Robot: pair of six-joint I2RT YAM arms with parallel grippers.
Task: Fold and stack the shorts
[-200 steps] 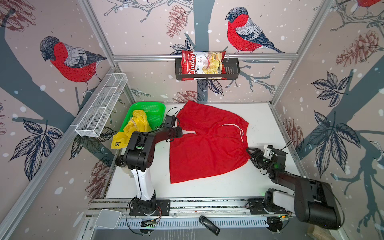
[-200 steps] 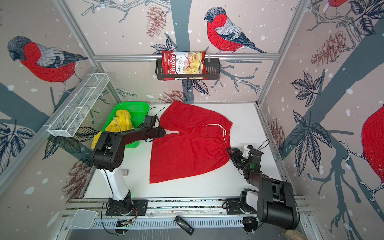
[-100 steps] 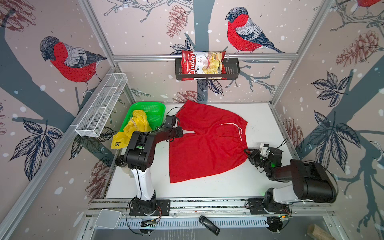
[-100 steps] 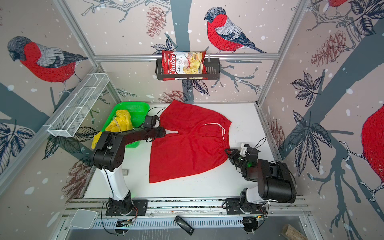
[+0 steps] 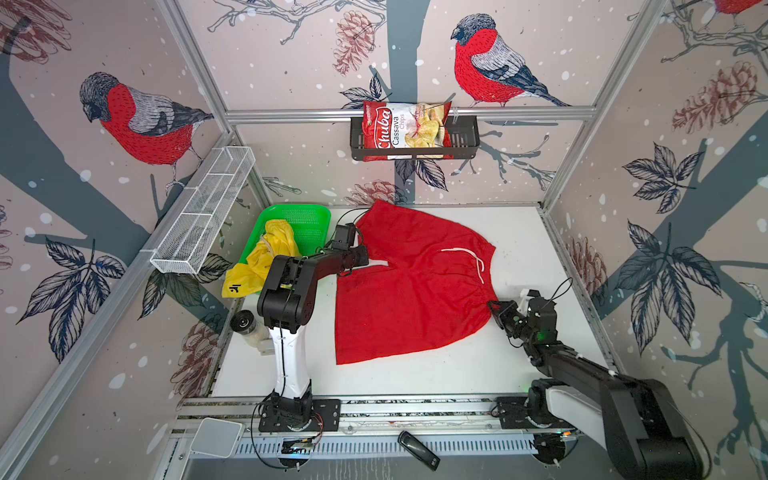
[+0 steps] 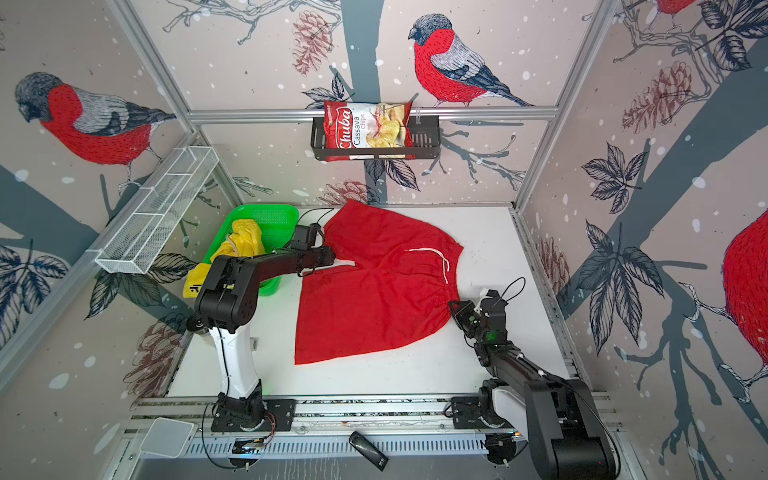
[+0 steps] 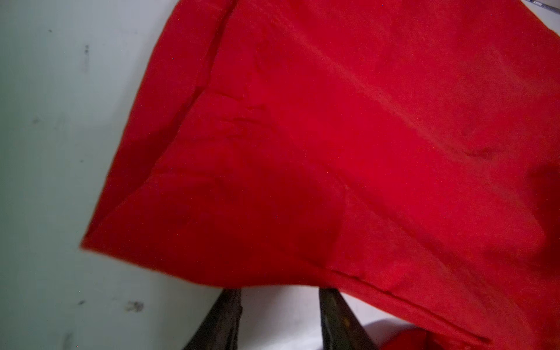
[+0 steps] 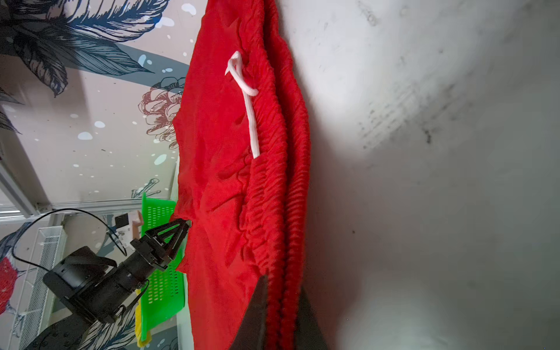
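The red shorts point(image 5: 407, 291) point(image 6: 374, 291) lie spread on the white table, waistband and white drawstring point(image 5: 469, 259) towards the right. My right gripper point(image 5: 495, 306) point(image 6: 454, 307) point(image 8: 281, 285) is shut on the near corner of the gathered waistband point(image 8: 291, 212). My left gripper point(image 5: 366, 257) point(image 6: 332, 255) point(image 7: 280, 291) sits at the crotch notch between the legs. Its jaws stand apart, with the fingertips hidden under the red hem point(image 7: 272, 272). The yellow shorts point(image 5: 266, 253) point(image 6: 239, 245) hang crumpled over the rim of the green basket point(image 5: 307, 218).
A chips bag point(image 5: 405, 129) sits in a black rack on the back wall. A white wire shelf point(image 5: 199, 216) juts from the left wall. A clear jar point(image 5: 245, 324) stands by the left arm's base. A black remote point(image 5: 417, 455) lies on the front rail.
My right gripper has shut on the waistband corner, and that arm has shifted its pose. The left arm and the shorts have shifted slightly.
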